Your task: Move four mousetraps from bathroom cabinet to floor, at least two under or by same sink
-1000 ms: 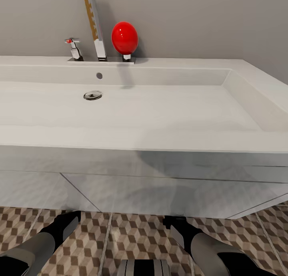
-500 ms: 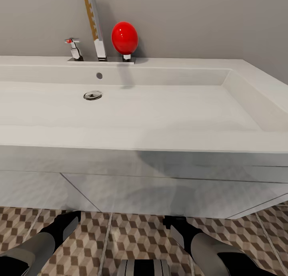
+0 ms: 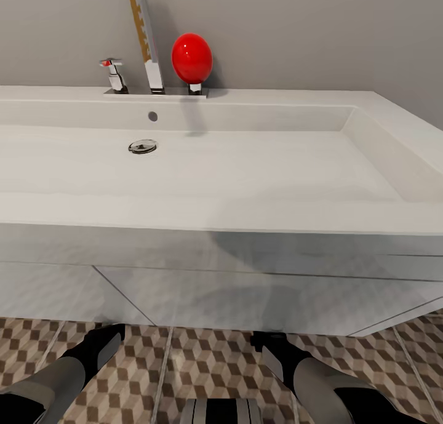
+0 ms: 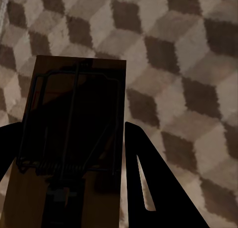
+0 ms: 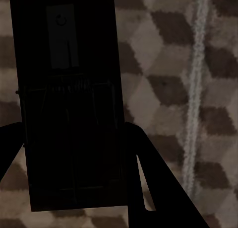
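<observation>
Tan mousetraps sat clamped between both my pincers' dark fingers, left gripper holding one mousetrap, right gripper another, above the cube-patterned floor.

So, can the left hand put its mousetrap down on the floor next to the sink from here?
Probably yes. The left hand holds a mousetrap above bare bathroom floor, close in front of the sink vanity, with nothing between.

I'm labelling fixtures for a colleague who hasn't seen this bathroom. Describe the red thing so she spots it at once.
Start at the wide white sink against the grey wall. Along its back ledge stand a chrome tap handle, a tall faucet and, rightmost, the red egg-shaped knob on a short chrome stem. It is the only red, rounded fixture there.
</observation>
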Controlling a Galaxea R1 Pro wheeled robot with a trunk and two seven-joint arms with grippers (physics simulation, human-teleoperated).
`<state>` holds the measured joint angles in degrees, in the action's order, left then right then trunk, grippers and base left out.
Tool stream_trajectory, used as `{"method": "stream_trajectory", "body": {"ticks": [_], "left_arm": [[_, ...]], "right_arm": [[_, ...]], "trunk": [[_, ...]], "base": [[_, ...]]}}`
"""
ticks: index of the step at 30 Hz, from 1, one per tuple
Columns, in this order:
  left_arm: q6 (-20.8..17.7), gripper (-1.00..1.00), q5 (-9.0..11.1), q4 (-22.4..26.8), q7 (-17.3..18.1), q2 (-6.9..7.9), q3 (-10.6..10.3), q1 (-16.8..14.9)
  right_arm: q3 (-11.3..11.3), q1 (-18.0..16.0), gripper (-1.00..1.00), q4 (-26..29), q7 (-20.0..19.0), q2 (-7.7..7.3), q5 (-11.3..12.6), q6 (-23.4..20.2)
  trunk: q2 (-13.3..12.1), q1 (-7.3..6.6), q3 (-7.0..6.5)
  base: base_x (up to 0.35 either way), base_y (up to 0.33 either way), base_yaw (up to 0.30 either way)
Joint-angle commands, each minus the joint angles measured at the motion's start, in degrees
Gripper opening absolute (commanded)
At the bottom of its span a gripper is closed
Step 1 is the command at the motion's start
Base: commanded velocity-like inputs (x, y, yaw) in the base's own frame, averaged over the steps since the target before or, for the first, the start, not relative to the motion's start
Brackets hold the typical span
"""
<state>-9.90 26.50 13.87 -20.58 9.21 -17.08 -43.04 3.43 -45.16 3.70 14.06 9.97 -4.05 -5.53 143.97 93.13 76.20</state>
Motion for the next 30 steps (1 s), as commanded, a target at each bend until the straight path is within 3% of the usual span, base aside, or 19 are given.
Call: {"method": "stream_trajectory", "body": {"ticks": [1,19,30], "left_arm": [[-0.59,-1.0,0.03,0.2,-0.33,0.03,-0.68,-0.03],[-0.58,-1.0,0.04,0.19,-0.33,0.02,-0.68,-0.03],[-0.59,-1.0,0.04,0.2,-0.33,0.02,-0.68,-0.03]], "right_arm": [[0.35,-1.71,-1.0,0.43,0.18,0.03,-0.27,-0.5],[0.78,-1.86,-1.0,-0.04,0.09,0.03,0.07,-1.41],[2.74,-1.86,-1.0,-0.1,0.09,0.03,0.09,-1.58]], "trunk": [[0.01,-0.01,0.03],[0.01,-0.01,0.03],[0.01,-0.01,0.03]], "base": [[0.0,0.0,0.0],[0.0,0.0,0.0],[0.0,0.0,0.0]]}}
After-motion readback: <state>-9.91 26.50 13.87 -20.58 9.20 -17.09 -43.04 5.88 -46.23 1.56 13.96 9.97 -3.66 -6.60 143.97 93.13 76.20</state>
